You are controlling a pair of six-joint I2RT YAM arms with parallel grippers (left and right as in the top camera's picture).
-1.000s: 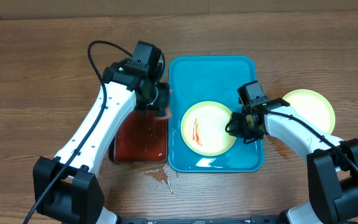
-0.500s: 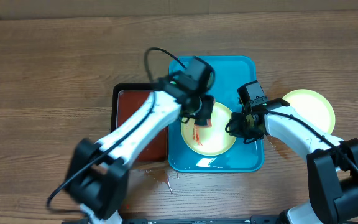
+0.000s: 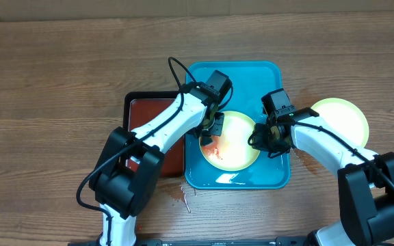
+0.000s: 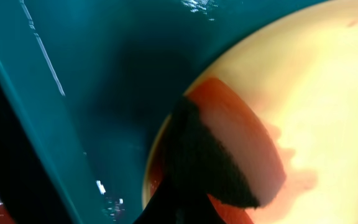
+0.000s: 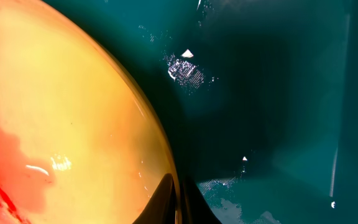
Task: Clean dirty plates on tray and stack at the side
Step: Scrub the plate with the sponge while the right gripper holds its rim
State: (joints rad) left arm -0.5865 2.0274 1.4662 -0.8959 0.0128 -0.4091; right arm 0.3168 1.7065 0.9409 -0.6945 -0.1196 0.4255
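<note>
A yellow-green-rimmed plate (image 3: pixel 237 140) with red-orange sauce smears lies in the turquoise tray (image 3: pixel 265 75). My left gripper (image 3: pixel 209 130) is shut on a dark sponge (image 4: pixel 222 155) soaked red, and presses it on the plate's left side (image 4: pixel 328 93) near the rim. My right gripper (image 3: pixel 260 139) is shut on the plate's right rim, one finger inside and one outside (image 5: pixel 180 199). The plate (image 5: pixel 61 112) shows a red smear at its left in the right wrist view. A second yellow-green plate (image 3: pixel 344 116) lies on the table to the right of the tray. The light-blue-rimmed plate is out of view.
A black tray (image 3: pixel 142 97) with red liquid sits against the turquoise tray's left side, under my left arm. Red drips (image 3: pixel 176 195) mark the wooden table in front of it. The turquoise tray floor (image 5: pixel 272 93) is wet.
My left arm swung right from the black tray to over the plate and brought the sponge down on the plate's left side. The right arm and plate stayed still.
</note>
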